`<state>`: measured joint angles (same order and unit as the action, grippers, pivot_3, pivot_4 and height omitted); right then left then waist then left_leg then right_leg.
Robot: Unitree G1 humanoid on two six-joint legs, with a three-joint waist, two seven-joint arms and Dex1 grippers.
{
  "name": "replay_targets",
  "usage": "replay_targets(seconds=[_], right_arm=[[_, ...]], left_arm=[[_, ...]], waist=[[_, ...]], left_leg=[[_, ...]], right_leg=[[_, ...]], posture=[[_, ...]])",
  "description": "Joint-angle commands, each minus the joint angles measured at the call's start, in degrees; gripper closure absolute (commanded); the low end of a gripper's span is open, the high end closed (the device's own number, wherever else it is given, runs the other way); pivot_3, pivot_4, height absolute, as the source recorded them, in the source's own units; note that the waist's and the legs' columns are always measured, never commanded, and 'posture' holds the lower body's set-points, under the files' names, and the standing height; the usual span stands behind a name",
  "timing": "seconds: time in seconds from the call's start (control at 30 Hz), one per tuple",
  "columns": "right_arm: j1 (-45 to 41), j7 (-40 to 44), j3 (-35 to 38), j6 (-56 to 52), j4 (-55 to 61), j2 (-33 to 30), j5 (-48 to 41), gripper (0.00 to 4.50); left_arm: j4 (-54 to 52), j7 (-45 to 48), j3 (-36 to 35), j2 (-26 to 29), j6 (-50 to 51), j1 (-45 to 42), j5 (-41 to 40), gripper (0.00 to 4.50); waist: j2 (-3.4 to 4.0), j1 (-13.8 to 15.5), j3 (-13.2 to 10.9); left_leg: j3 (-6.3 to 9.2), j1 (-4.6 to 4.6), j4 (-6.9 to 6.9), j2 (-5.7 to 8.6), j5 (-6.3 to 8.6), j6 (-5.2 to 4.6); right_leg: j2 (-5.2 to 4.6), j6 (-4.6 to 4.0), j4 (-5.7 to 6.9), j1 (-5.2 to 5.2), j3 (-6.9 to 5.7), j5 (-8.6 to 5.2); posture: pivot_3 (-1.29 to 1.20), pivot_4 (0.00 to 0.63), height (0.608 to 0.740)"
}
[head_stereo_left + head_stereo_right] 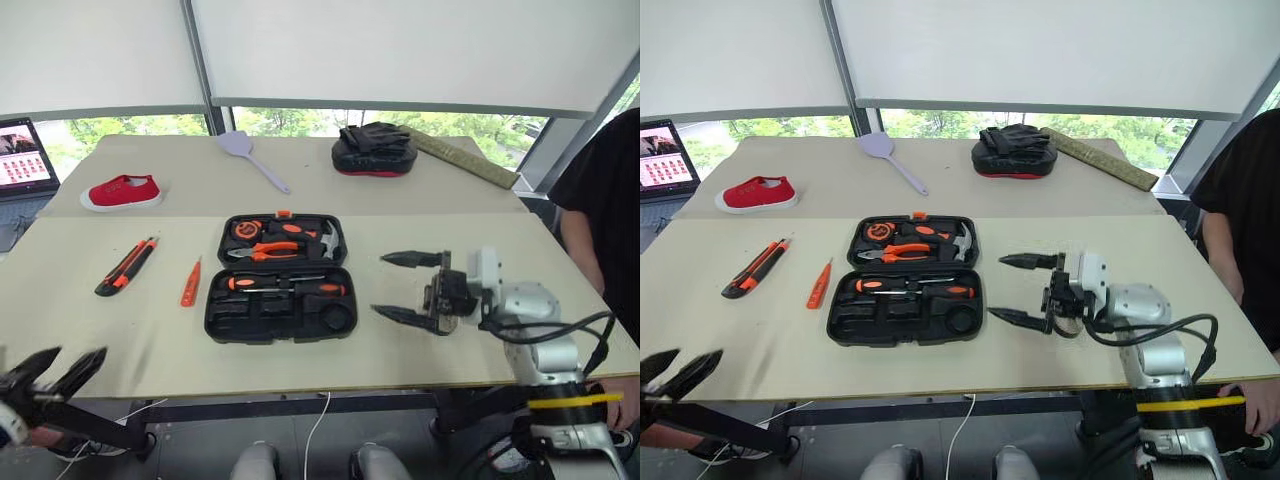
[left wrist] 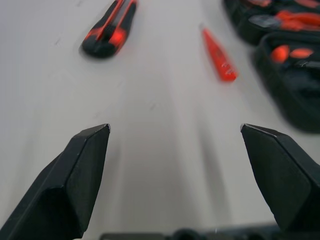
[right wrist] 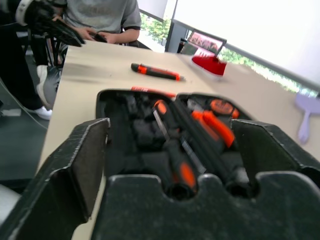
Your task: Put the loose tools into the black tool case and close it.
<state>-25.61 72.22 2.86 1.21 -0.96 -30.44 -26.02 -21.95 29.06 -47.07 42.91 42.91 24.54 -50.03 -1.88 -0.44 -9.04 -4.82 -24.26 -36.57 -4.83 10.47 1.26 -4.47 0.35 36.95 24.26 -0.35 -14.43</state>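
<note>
Right hand hangs wide open and empty just beside the open case, its fingers aimed at the case, while the left hand, also spread and empty, sits low near the surface edge. Both screwdrivers appear slotted crosswise, so loading seems part done. Next comes the knife or the small tester, both left of the case, long axes running away from the robot.
</note>
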Motion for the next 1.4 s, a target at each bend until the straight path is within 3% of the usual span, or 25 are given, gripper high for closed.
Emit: replay_targets(seconds=[0.03, 0.13, 0.17, 0.33, 0.57, 0.7, 0.97, 1.1, 1.17, 1.27, 1.4], right_arm=[[-5.22, -1.29, -0.7, -2.06, 1.9, -0.75, -0.34, 0.05], [-7.83, -0.58, -2.5, -3.64, 1.52, -1.09, 0.17, 0.05], [-8.2, -0.38, -2.93, -3.9, 1.49, -1.19, 0.2, 0.05], [-9.7, 0.53, -4.99, -4.61, 1.82, -0.36, -0.16, 0.05], [-8.67, -0.27, -5.5, -7.41, 5.57, -0.16, -2.03, 0.05], [-8.83, -0.36, -5.09, -8.42, 6.17, -0.36, -2.25, 0.0], [-8.68, -0.08, -5.0, -8.1, 5.85, -1.27, -1.56, 0.0], [-8.12, -0.77, -4.45, -8.96, 7.0, -2.59, -1.63, 0.0], [-7.4, -1.97, -3.93, -9.77, 7.46, -3.99, -0.93, 0.0], [-5.72, -3.76, -3.31, -12.25, 8.29, -6.63, -0.34, 0.0], [-4.11, -4.73, -3.11, -14.94, 9.47, -8.77, -0.56, 0.0]], left_arm=[[-2.23, -18.43, 6.69, 2.4, 15.61, -14.32, -3.93, 0.0], [0.09, -25.19, 12.64, 1.16, 21.95, -25.52, -2.97, 0.0], [0.86, -25.95, 13.48, 1.08, 22.98, -27.31, -2.4, 0.0], [8.38, -30.27, 24.24, -3.51, 23.73, -39.85, 4.71, 0.0], [15.15, -28.84, 29.49, -7.77, 23.07, -44.65, 10.86, 0.0], [16.79, -28.14, 30.01, -9.14, 22.41, -44.07, 13.77, 1.1], [16.1, -23.56, 28.2, -8.78, 18.1, -40.9, 17.52, 4.02], [14.88, -10.47, 24.84, -3.37, 9.46, -37.29, 16.22, 4.03], [14.63, 1.43, 25.05, 1.17, 0.93, -34.99, 16.82, 4.03], [14.89, 23.8, 27.55, 6.97, -15.53, -33.88, 17.54, 4.03], [17.54, 42.49, 37.52, 13.33, -26.83, -38.54, 22.1, 4.03]], waist=[[0.03, 0.35, -0.02], [-0.17, 0.53, 0.05], [-0.23, 0.43, 0.05], [-0.28, 0.36, 0.03], [-0.31, 0.35, 0.02], [-0.31, 0.4, 0.02], [-0.29, 0.62, 0.03], [-0.3, 0.51, 0.02], [-0.36, 0.36, -0.01], [-0.39, 0.58, -0.04], [-0.34, 1.26, -0.04]], left_leg=[[0.0, -0.01, 0.0, 0.0, -0.02, 0.01], [0.0, -0.12, -0.01, 0.03, -0.17, 0.02], [0.0, -0.12, -0.01, 0.05, -0.5, -0.49], [-0.04, -0.33, 0.04, 0.15, -0.16, -0.42], [-0.07, -0.33, 0.03, 0.17, -0.13, -0.39], [-0.08, -0.1, 0.01, 0.2, -0.16, -0.36], [-0.15, -0.05, 0.0, 0.27, -0.16, -0.36], [-0.18, -0.08, 0.0, 0.26, -0.16, -0.36], [-0.19, -0.14, 0.0, 0.24, -0.16, -0.35], [-0.22, -0.23, 0.01, 0.2, -0.15, -0.34], [-0.32, -0.33, 0.0, 0.23, 0.07, 0.05]], right_leg=[[0.04, 0.01, 0.02, -0.01, 0.01, 0.02], [0.16, 0.13, 0.07, -0.17, 0.16, 0.39], [0.19, 0.12, 0.07, -0.18, 0.24, 0.37], [0.28, 0.28, 0.02, 0.02, 0.54, 0.27], [0.28, 0.31, 0.02, 0.02, 0.57, 0.25], [0.26, 0.3, 0.08, -0.13, 0.63, 0.26], [0.22, 0.32, 0.1, -0.11, 0.77, 0.26], [0.22, 0.32, 0.09, -0.06, 0.78, 0.26], [0.23, 0.31, 0.1, 0.01, 0.78, 0.25], [0.21, 0.27, 0.08, 0.11, 0.73, 0.24], [0.07, 0.06, -0.12, 0.09, 0.66, 0.11]], posture=[[0.0, 0.15, 0.74], [0.0, 0.15, 0.74], [0.0, 0.15, 0.74], [0.0, 0.15, 0.74], [0.0, 0.15, 0.74], [0.0, 0.15, 0.74], [0.0, 0.15, 0.74], [0.0, 0.15, 0.74], [0.0, 0.15, 0.74], [0.0, 0.15, 0.74], [0.0, 0.15, 0.74]])
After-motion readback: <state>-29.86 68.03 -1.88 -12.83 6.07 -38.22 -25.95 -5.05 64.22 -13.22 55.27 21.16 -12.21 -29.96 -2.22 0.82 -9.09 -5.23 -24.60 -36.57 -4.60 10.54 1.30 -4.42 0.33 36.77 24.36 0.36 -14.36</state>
